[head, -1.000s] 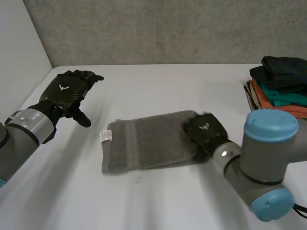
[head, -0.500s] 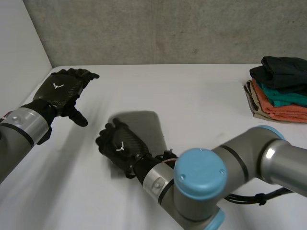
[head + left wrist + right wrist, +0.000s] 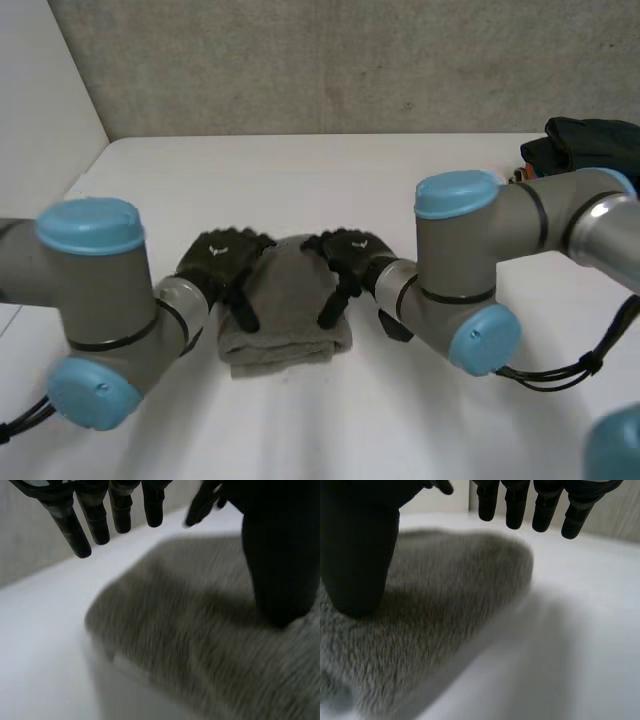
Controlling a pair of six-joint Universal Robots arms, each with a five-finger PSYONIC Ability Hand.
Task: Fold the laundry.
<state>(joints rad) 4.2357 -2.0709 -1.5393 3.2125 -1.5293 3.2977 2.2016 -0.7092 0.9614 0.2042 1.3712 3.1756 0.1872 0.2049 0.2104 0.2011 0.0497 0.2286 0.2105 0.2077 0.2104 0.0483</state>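
White table (image 3: 300, 170), bare apart from two lots of cloth. Left arm (image 3: 100, 300) and right arm (image 3: 470, 270) both reach in twd the ctr. Far off at the right-hand edge, well apart from the work: pile of folded clothes w/ a dark garment on top (image 3: 590, 150).

Grey terry towel (image 3: 287, 305), folded into a thick bundle, lies mid-table btwn the arms. Its long axis looks to run away from the robot, layered edge nearest the camera.

Key relation: towel sits btwn the hands, one per long side, both at its far half and about equally near.

- Black left hand (image 3: 220, 262): fingers (image 3: 95, 520) straight, spread, hanging past the towel's (image 3: 200, 640) far edge, gripping nothing. Thumb (image 3: 277, 560) appears to rest on the pile.
- Black right hand (image 3: 348, 255): mirror of that. Fingers (image 3: 512, 505) straight and apart, thumb (image 3: 360, 550) down on the towel (image 3: 430, 625).

Judgement: prob. patting or squaring the bundle. Next move turns on both hands pressing evenly inward or down.
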